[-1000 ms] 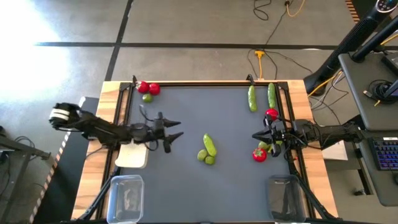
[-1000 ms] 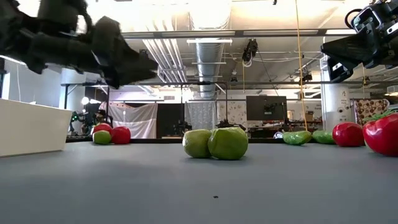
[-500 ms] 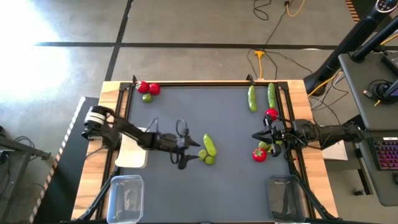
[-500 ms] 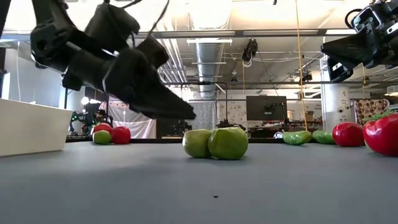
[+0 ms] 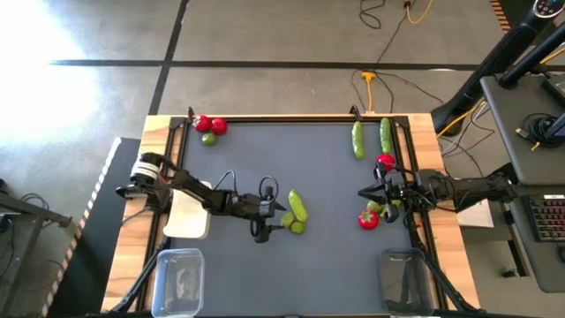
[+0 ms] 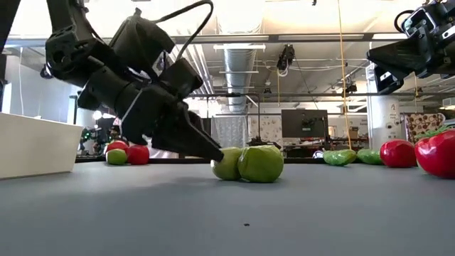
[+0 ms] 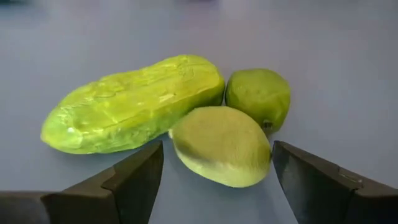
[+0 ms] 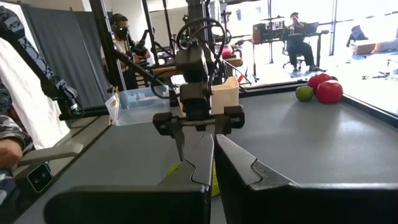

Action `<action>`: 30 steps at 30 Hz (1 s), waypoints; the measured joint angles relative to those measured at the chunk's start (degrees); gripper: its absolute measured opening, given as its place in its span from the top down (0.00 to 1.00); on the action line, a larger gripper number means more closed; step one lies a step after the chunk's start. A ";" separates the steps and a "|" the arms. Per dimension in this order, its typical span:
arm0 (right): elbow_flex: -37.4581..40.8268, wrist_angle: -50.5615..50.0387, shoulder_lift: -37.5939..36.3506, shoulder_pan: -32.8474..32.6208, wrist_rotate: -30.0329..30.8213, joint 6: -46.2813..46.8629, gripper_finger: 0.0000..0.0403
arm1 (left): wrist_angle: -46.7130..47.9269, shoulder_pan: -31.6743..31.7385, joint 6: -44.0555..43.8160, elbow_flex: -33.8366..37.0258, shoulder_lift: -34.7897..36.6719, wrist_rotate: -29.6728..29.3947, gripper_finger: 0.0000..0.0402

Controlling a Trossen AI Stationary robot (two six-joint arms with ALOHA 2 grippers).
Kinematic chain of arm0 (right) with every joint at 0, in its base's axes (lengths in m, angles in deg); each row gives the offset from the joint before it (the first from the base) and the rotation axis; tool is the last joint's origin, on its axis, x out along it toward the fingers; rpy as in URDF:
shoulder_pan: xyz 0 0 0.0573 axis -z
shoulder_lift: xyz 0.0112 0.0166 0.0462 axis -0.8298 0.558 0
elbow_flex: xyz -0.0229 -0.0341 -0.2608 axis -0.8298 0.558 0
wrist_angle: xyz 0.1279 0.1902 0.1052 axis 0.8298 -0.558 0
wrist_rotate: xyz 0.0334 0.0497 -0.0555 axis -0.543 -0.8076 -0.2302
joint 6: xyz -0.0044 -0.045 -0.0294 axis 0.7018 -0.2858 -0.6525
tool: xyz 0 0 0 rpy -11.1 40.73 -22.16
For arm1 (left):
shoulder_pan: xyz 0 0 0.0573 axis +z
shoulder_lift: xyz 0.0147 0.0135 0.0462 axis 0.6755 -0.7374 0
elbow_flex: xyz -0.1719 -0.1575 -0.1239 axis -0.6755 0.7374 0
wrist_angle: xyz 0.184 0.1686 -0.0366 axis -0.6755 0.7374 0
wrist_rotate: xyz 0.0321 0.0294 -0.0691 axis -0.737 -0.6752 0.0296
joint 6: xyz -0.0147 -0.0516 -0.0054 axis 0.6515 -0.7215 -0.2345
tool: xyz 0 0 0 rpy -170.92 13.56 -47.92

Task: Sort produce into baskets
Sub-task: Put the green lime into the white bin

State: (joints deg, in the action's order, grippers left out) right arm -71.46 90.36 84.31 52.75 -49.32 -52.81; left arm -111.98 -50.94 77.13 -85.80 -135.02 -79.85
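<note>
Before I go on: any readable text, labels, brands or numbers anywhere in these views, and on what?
None can be read.
Produce: the cucumber and limes carry no print.
The white tray and clear tubs show no label.
The left end effector and right end effector bear no legible marking.
Background monitor screen in the low view: too small to read.

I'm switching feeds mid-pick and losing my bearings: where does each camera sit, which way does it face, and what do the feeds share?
High view: overhead, straight down on the table; both arms show, left end effector at the centre pile.
Low view: tabletop height, looking across into the room; left end effector reaches the near lime.
Left wrist view: between its own open fingers, facing the cucumber and two limes.
Right wrist view: past its closed fingers, facing the left arm.
Shared: the centre pile shows in the high, low and left wrist views.
</note>
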 joint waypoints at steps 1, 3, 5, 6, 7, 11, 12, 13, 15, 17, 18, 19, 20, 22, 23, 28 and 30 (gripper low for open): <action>0.02 0.01 0.01 -0.01 -0.01 0.00 0.98 | -0.90 0.00 0.07 0.06 -0.83 0.00 0.29; 0.00 -0.01 0.01 0.00 0.00 0.00 0.98 | -3.48 0.00 0.07 0.02 -2.86 0.00 0.29; 0.01 0.02 -0.01 0.00 -0.01 0.00 0.98 | -6.23 0.00 -0.01 -0.61 -5.25 0.00 0.29; 0.00 0.01 0.01 0.00 -0.03 0.00 0.98 | -7.47 0.00 -0.03 -1.10 -6.45 0.00 0.29; 0.02 0.01 -0.01 0.00 0.02 0.00 0.98 | -8.17 -0.02 -0.25 -1.59 -7.37 0.00 0.29; 0.01 0.02 0.00 0.00 0.00 0.00 0.98 | -8.69 -0.02 -1.26 -4.17 -10.46 -0.08 0.29; 0.00 0.03 0.00 0.00 0.00 0.00 0.98 | -8.68 -0.02 -1.51 -4.81 -11.03 -0.07 0.29; 0.00 0.01 -0.01 -0.02 0.00 0.00 0.98 | -8.98 -0.02 -1.55 -5.31 -11.56 -0.10 0.29; 0.00 0.03 0.01 0.00 0.00 0.00 0.98 | -9.03 -0.02 -2.15 -5.65 -11.98 -0.15 0.29; 0.00 0.01 0.01 -0.01 -0.01 0.00 0.98 | -9.13 -0.02 -2.83 -5.73 -12.09 -0.78 0.30; 0.01 0.01 0.01 -0.01 0.01 0.00 0.98 | -9.07 -0.06 -2.97 -5.53 -11.90 -1.46 0.30; 0.01 0.03 -0.01 -0.02 -0.01 0.00 0.98 | -9.04 -0.09 -2.99 -5.23 -11.66 -2.08 0.30; 0.00 0.00 0.01 -0.01 -0.01 0.00 0.98 | -8.65 -0.11 -3.04 -4.79 -11.14 -2.80 0.31; 0.01 0.02 0.00 0.00 0.00 0.00 0.98 | -8.05 -0.03 -3.22 -3.92 -10.13 -3.54 0.32; 0.02 0.01 0.00 -0.01 -0.01 0.01 0.98 | -7.93 -0.04 -3.35 -3.60 -9.79 -3.93 0.34; 0.02 -0.01 0.01 -0.02 0.02 0.00 0.98 | -7.61 -0.13 -3.62 -2.30 -8.25 -5.18 0.45; 0.00 -0.01 0.01 0.00 -0.02 0.00 0.98 | -7.78 -0.13 -3.62 -2.04 -7.79 -5.20 0.51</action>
State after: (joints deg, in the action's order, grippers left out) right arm -71.46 90.35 84.32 52.75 -49.34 -52.81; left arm -119.76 -51.07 73.51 -87.84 -142.81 -85.05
